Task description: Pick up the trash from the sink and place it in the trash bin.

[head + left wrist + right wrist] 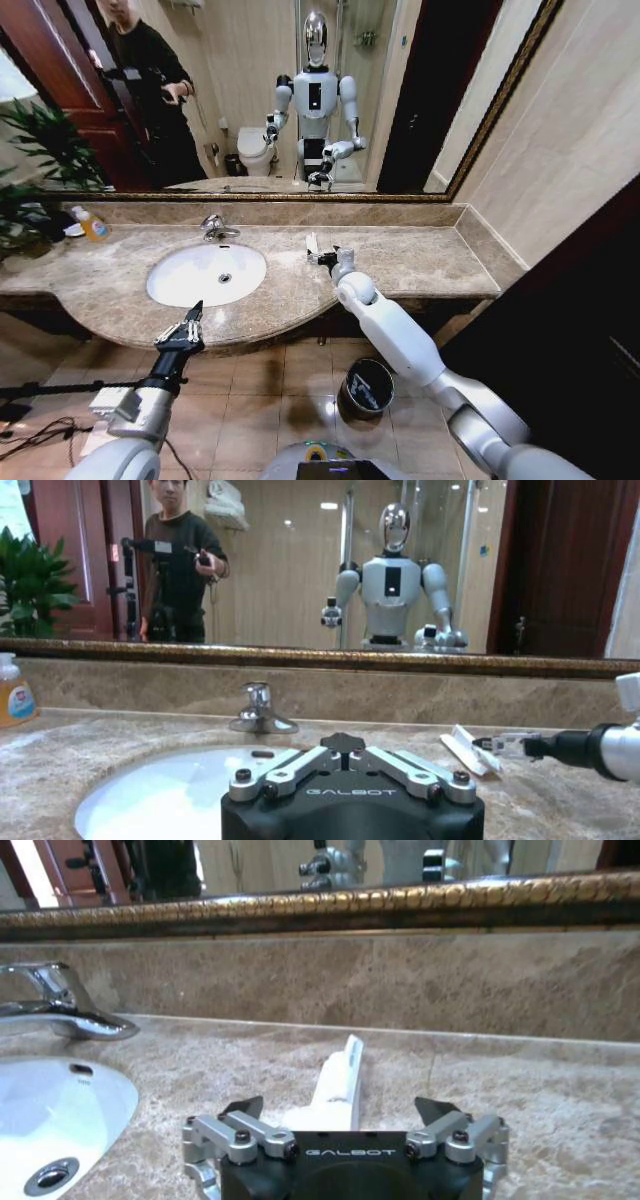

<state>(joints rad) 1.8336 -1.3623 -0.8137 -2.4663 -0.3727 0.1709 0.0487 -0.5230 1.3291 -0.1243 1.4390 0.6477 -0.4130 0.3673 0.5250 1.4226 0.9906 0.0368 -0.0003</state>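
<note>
I have the right gripper [340, 1111] spread wide over the flat white packet [335, 1084] on the beige marble countertop [520, 1087], beside the white oval sink [205, 274]; its long axis runs straight ahead between the jaws. The left gripper [186, 327] hangs at the counter's front edge, farther off, nearly closed on nothing.

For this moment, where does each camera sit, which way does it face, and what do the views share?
Head view: high on the robot, looking down at the sink, the countertop and the trash bin on the floor; both arms show, left pincer before the basin, right pincer over a flat white packet.
Left wrist view: behind the left pincer, facing the faucet and mirror.
Right wrist view: behind the open right pincer, facing the packet.
Shared: faucet, packet.
</note>
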